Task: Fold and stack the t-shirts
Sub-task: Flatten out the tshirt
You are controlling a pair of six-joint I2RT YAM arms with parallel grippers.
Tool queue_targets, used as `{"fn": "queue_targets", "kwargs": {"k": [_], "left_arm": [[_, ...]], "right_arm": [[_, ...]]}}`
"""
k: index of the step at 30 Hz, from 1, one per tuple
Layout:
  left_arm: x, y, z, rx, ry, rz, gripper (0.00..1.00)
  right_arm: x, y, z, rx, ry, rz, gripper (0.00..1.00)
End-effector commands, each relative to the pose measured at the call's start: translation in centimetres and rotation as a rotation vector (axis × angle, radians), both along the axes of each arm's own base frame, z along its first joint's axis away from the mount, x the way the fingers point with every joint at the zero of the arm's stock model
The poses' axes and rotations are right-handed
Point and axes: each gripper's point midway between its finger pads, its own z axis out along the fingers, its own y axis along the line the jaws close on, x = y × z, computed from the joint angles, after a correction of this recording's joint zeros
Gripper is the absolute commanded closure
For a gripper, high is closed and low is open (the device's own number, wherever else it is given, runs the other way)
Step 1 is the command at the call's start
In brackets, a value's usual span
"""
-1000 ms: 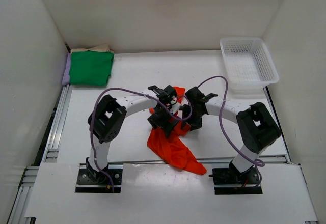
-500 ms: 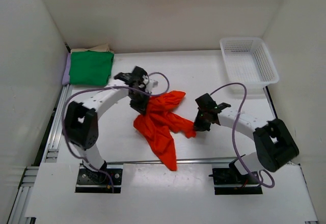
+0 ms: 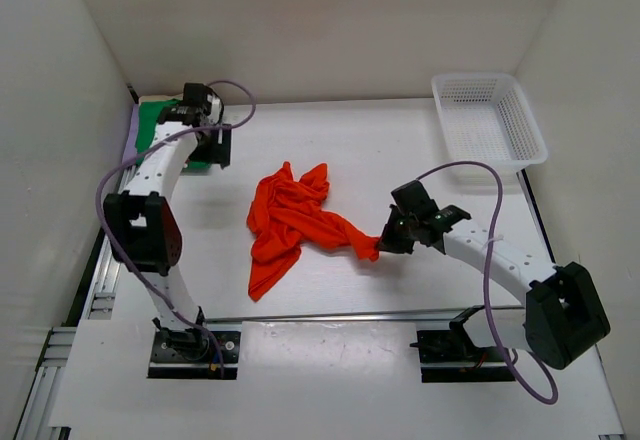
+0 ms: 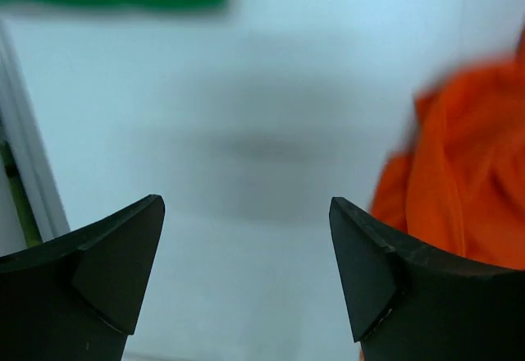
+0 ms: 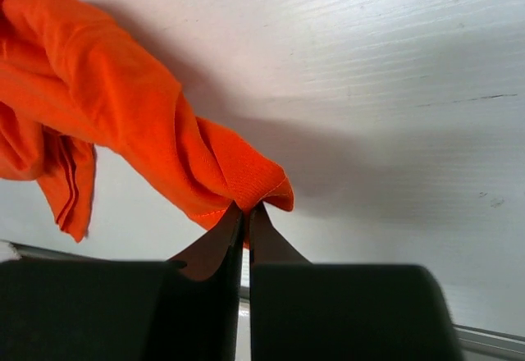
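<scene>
Left gripper (image 3: 217,147) has swung back beside the green t-shirt (image 3: 157,123), jaws apart, seemingly empty (wrist view blurred). Right gripper (image 3: 383,244) is clamped on a corner of the orange-red t-shirt (image 3: 288,218), crumpled mid-worktop (image 3: 400,150).

Left arm (image 3: 150,195) stretched long from its base at the near edge toward the table's (image 3: 400,150) far left corner. Left gripper (image 3: 216,146) angled down at the surface, jaws wide apart, nothing between them. Right arm (image 3: 500,260) low, reaching leftward toward the table's middle. Right gripper (image 3: 384,244) closed tight, fingertips pinching an edge of the orange-red t-shirt (image 3: 290,215).
</scene>
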Motion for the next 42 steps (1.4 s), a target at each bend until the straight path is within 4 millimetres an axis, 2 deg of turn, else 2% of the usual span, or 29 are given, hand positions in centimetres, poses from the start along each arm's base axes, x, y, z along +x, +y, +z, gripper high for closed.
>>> {"fn": "queue_targets", "kwargs": {"k": [1,2,3,4,5,6,7,8,9,11,12,13,14,16,17,19,20,24,26,27,28,29,30,31,33,35,36,40,42], "left_arm": [[-8.3,-6.0,0.5,-0.112,0.146,-0.184,0.08],[-11.1,-8.3,0.2,-0.157,0.189,-0.263,0.07],[-15.6,-10.7,-3.2,-0.137,0.318,-0.367,0.07],[-17.8,-11.7,-4.4,-0.133,0.357,-0.418,0.04],[-18.2,-12.5,-5.5,-0.112,0.329,-0.461,0.02],[-19.5,-13.7,-6.5,-0.067,0.325,-0.530,0.00],[-20.9,-13.0,-8.8,-0.010,0.360,-0.541,0.00],[-20.6,-12.6,-9.4,0.048,0.333,-0.545,0.00],[-20.8,-13.2,-10.7,0.070,0.337,-0.569,0.00],[-20.4,-13.4,-11.6,0.105,0.326,-0.579,0.00],[-19.5,-13.8,-12.1,0.113,0.299,-0.573,0.02],[-19.5,-13.8,-12.6,0.133,0.299,-0.579,0.05],[-19.5,-13.6,-12.9,0.151,0.308,-0.574,0.21],[-18.9,-13.5,-13.2,0.161,0.306,-0.560,0.42],[-18.7,-13.2,-13.2,0.151,0.310,-0.548,0.60],[-19.2,-12.4,-13.9,0.110,0.348,-0.521,0.82],[-19.3,-12.0,-13.8,0.094,0.351,-0.509,0.90],[-19.0,-9.2,-12.6,-0.009,0.332,-0.392,0.90],[-17.6,-6.9,-10.4,-0.022,0.267,-0.300,0.90],[-17.7,-6.4,-10.0,-0.002,0.260,-0.291,0.90],[-17.5,-5.6,-8.9,0.053,0.216,-0.280,0.84],[-18.5,-6.9,-8.9,0.097,0.203,-0.351,0.69],[-19.2,-7.3,-8.7,0.145,0.185,-0.388,0.61],[-20.5,-9.1,-8.5,0.157,0.161,-0.483,0.49],[-22.4,-8.4,-10.2,0.202,0.211,-0.514,0.15],[-23.0,-6.6,-11.5,0.223,0.255,-0.472,0.15],[-24.1,-5.5,-12.7,0.228,0.307,-0.451,0.15],[-25.9,-3.9,-14.7,0.197,0.365,-0.411,0.15],[-26.2,-3.8,-14.9,0.192,0.350,-0.411,0.15]], "right_arm": [[0.2,1.2,2.2,0.062,-0.017,0.025,1.00],[0.5,1.6,2.8,0.081,-0.030,0.031,1.00],[0.5,1.6,2.7,0.077,-0.034,0.040,1.00],[0.7,1.7,3.1,0.079,-0.045,0.048,1.00],[0.7,1.7,3.1,0.079,-0.045,0.048,1.00],[0.6,1.4,2.9,0.065,-0.041,0.042,1.00],[0.9,1.1,2.9,0.061,-0.045,0.037,1.00],[0.9,1.1,2.9,0.061,-0.045,0.037,1.00],[0.9,0.8,2.5,0.056,-0.038,0.028,1.00],[0.7,0.7,2.4,0.051,-0.029,0.028,1.00],[0.5,0.5,2.1,0.046,-0.021,0.028,1.00],[0.4,0.3,2.2,0.040,-0.026,0.023,1.00],[0.4,0.4,2.6,0.052,-0.033,0.013,1.00],[0.5,-0.1,2.7,0.053,-0.041,-0.011,1.00],[0.4,-0.7,2.8,0.048,-0.047,-0.025,1.00],[0.7,-1.3,3.2,0.058,-0.066,-0.049,1.00],[0.7,-1.7,3.4,0.057,-0.065,-0.062,1.00],[0.9,-3.9,4.0,0.037,-0.086,-0.094,1.00],[1.5,-4.1,5.7,0.048,-0.136,-0.073,1.00],[1.4,-4.1,5.8,0.045,-0.131,-0.073,1.00],[1.3,-4.0,5.9,0.049,-0.130,-0.059,1.00],[1.2,-3.8,5.9,0.059,-0.125,-0.051,1.00],[1.0,-3.5,5.6,0.069,-0.105,-0.039,1.00],[1.0,-3.5,5.4,0.065,-0.097,-0.039,1.00],[0.8,-3.5,5.0,0.066,-0.083,-0.049,1.00],[0.6,-3.6,4.9,0.066,-0.082,-0.050,1.00],[0.6,-3.6,4.9,0.066,-0.083,-0.050,1.00],[0.3,-3.9,4.9,0.068,-0.094,-0.062,1.00],[0.0,-4.0,4.7,0.067,-0.091,-0.062,1.00]]}}
